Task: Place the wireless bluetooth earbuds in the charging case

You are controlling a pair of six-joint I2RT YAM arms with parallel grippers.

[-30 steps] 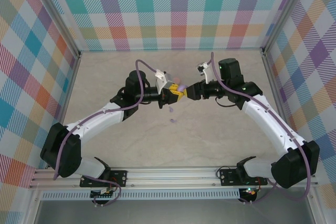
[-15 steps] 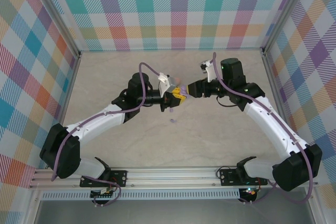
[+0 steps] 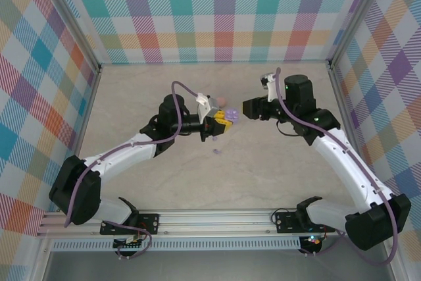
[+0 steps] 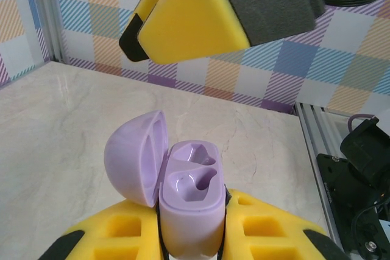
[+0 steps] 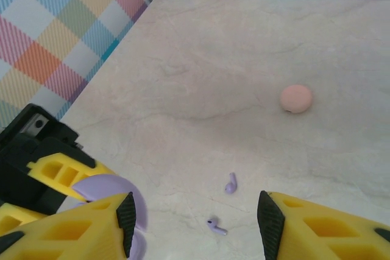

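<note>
Charging case (image 4: 190, 199), purple, was pinched between the yellow fingers of the left gripper (image 3: 220, 123) and held above the table (image 3: 131, 97), near the middle of the workspace. Its lid (image 4: 137, 153) stood hinged open to the left in the left wrist view, and both moulded wells were empty. Right gripper (image 3: 245, 107) hung just right of the case, apart from it, with its jaws spread and nothing between them; one of its yellow fingers (image 4: 189, 16) showed above the open case in the left wrist view. Two purple earbuds lay loose on the marble-patterned table, close together but not touching: upper earbud (image 5: 230, 183) and lower earbud (image 5: 216, 226), as seen from the right wrist. From above they sat on the near side of the held case. Salmon-pink disc (image 5: 296, 98) rested flat on the table, well apart from the earbuds, on the far side of the case.
</note>
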